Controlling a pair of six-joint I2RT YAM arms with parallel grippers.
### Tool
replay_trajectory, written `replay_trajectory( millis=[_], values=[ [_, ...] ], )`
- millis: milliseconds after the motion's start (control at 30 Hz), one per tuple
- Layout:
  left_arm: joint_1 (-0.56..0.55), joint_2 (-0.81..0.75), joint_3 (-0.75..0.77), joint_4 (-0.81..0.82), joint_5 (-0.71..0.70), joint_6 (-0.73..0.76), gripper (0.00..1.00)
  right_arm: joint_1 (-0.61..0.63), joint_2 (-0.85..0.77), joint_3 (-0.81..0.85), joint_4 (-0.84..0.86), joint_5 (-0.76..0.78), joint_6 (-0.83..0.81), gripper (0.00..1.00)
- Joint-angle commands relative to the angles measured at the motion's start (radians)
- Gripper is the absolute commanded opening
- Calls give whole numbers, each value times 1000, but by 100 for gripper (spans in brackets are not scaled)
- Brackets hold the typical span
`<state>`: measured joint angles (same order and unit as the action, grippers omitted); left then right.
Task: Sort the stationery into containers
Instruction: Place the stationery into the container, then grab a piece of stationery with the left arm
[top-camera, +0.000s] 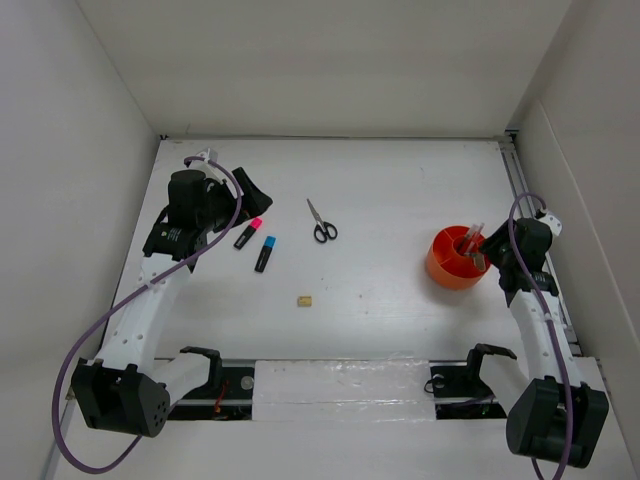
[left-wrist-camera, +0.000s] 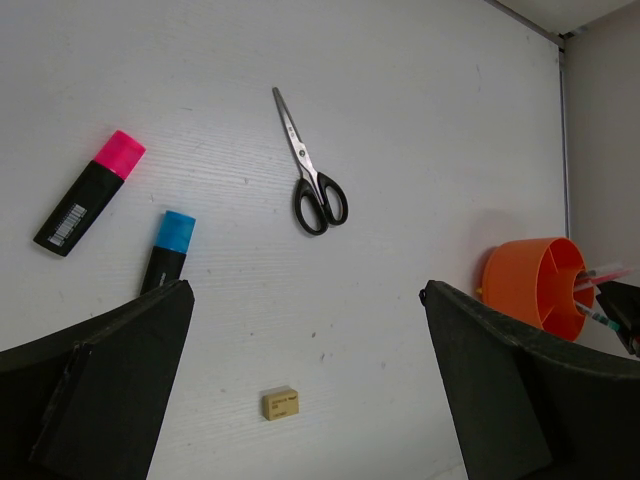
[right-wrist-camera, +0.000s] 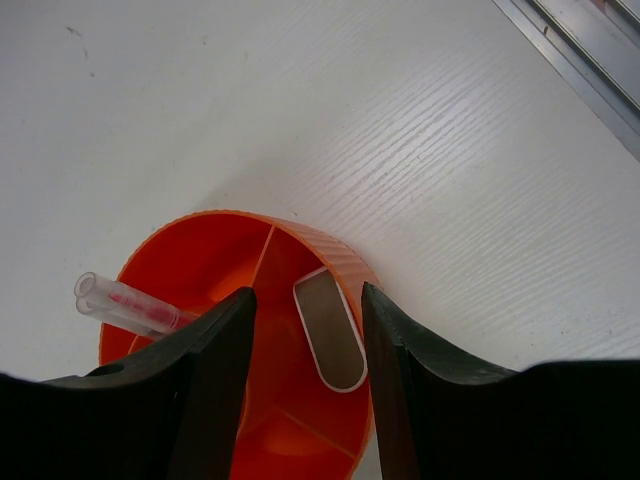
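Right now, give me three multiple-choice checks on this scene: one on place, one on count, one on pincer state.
1. The scissors lie: A on the table, left of the orange cup; B inside that cup; C at the table's near edge.
2. Markers on the table: A one; B four; C two.
3. The left pincer is: A shut tight, empty; B open, holding nothing; C shut on the scissors.
Answers: 1 A, the top view shows them flat on bare table, apart from the cup. 2 C, one pink marker and one blue marker. 3 B, its wrist view shows both fingers wide apart with nothing gripped.
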<state>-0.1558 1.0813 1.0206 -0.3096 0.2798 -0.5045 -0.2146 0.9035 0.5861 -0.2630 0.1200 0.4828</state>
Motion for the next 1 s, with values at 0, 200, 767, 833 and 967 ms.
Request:
replay_trajectory(
  millis=[0, 200, 767, 833, 967],
  values=[
    [1, -29, -10, 35, 2, 15, 99, 7, -11, 12, 18, 13, -9, 53],
    [1, -29, -10, 35, 2, 15, 99, 7, -31, 12, 18, 13, -9, 54],
    [1, -11, -1, 15, -62, 15, 99, 7, -175, 98, -78, 4, 0, 67],
    [1, -1, -1, 15, -73, 15, 99, 7, -187, 125, -103, -19, 0, 67],
    [1, 8, 9, -5, -120, 15, 99, 7, -235, 173, -130, -51, -9, 67]
  ],
)
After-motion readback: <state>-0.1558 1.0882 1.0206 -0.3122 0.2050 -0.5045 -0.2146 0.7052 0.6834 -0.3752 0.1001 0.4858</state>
